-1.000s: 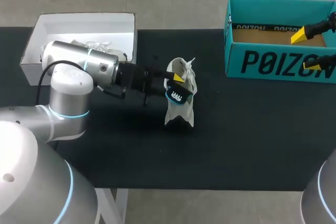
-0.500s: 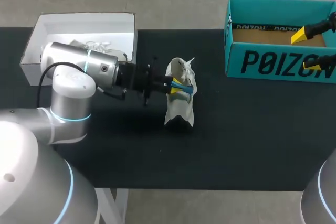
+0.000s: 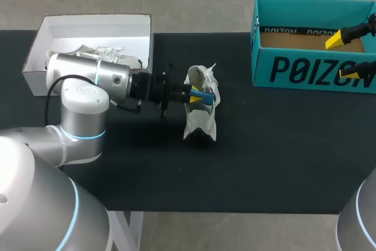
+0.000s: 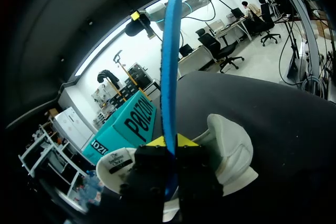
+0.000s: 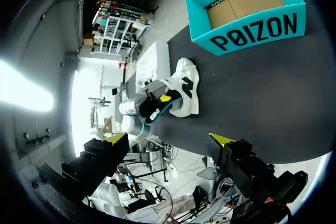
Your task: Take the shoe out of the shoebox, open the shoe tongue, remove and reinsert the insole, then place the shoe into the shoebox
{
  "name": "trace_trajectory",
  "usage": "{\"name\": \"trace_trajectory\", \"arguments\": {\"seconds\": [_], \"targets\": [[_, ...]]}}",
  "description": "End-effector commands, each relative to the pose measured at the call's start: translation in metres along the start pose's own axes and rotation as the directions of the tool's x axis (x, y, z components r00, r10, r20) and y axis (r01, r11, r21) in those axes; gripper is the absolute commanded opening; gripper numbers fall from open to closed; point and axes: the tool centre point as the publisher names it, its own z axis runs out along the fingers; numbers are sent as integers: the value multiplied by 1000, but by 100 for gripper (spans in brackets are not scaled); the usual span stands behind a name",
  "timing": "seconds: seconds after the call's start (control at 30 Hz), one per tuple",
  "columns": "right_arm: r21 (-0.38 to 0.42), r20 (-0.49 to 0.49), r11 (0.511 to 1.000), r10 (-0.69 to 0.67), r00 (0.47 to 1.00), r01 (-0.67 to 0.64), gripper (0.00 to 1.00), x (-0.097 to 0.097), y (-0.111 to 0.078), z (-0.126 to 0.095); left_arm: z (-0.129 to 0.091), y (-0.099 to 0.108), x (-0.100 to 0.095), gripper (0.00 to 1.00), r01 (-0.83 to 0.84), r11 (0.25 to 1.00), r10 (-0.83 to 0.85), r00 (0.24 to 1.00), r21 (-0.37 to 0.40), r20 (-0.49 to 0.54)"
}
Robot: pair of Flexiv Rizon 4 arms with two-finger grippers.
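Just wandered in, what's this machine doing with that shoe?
The left arm's pincer grips a thin blue insole edge-on at the opening of a white sneaker on the black table. The right pincer hangs open and empty by the teal cardboard shoebox, which looks empty.

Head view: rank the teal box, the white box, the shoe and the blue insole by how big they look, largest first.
1. teal box and white box: about alike, too close to rank
2. shoe
3. blue insole
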Motion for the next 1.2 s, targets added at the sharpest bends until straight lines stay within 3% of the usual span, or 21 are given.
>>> {"name": "trace_trajectory", "arguments": {"seconds": [0.03,0.17,0.2,0.23,0.27,0.3,0.33,0.37,0.43,0.5,0.6,0.63,0.67,0.7,0.73,0.87,1.2], "targets": [[-1,3,1000,2,1000,-2,100,0,0,0,2,6,-1,0,11,1000,-11,1000,7,1],[-1,3,1000,2,1000,-2,100,0,0,0,2,9,2,0,34,999,-34,999,14,-4],[-1,3,1000,2,1000,-2,100,0,0,0,3,8,3,9,38,999,-38,999,16,-7],[-1,3,1000,2,1000,-2,100,0,0,0,4,6,4,27,40,999,-40,999,17,-9],[-1,3,1000,2,1000,-2,100,0,0,0,4,4,6,39,41,999,-40,999,19,-10],[-1,3,1000,2,1000,-2,100,0,0,0,4,2,6,45,41,999,-41,999,20,-10],[-1,3,1000,2,1000,-2,100,0,0,0,4,-3,8,73,38,999,-38,999,23,-11],[-1,3,1000,2,1000,-2,100,0,0,0,3,-7,8,80,32,999,-32,999,28,-11],[-1,3,1000,2,1000,-2,100,0,0,0,3,-16,10,76,12,999,-12,1000,38,-15],[-1,3,1000,2,1000,-2,100,0,0,0,4,-25,11,47,-3,999,4,1000,43,-18],[-1,3,1000,2,1000,-2,100,0,0,0,5,-33,13,44,-14,999,15,999,39,-28],[-1,3,1000,2,1000,-2,100,0,0,0,6,-34,14,36,-17,999,18,999,32,-34],[-1,3,1000,2,1000,-2,100,0,0,0,6,-35,15,18,-14,1000,15,999,23,-37],[-1,3,1000,2,1000,-2,100,0,0,0,6,-35,16,6,-14,1000,15,999,25,-35],[-1,3,1000,2,1000,-2,100,0,0,0,6,-36,17,0,-13,1000,14,999,27,-35],[-1,3,1000,2,1000,-2,100,0,0,0,5,-32,22,0,8,1000,-8,999,14,-38],[-1,3,1000,2,1000,-2,100,0,0,0,9,2,18,0,11,1000,-10,1000,-29,13]]}}
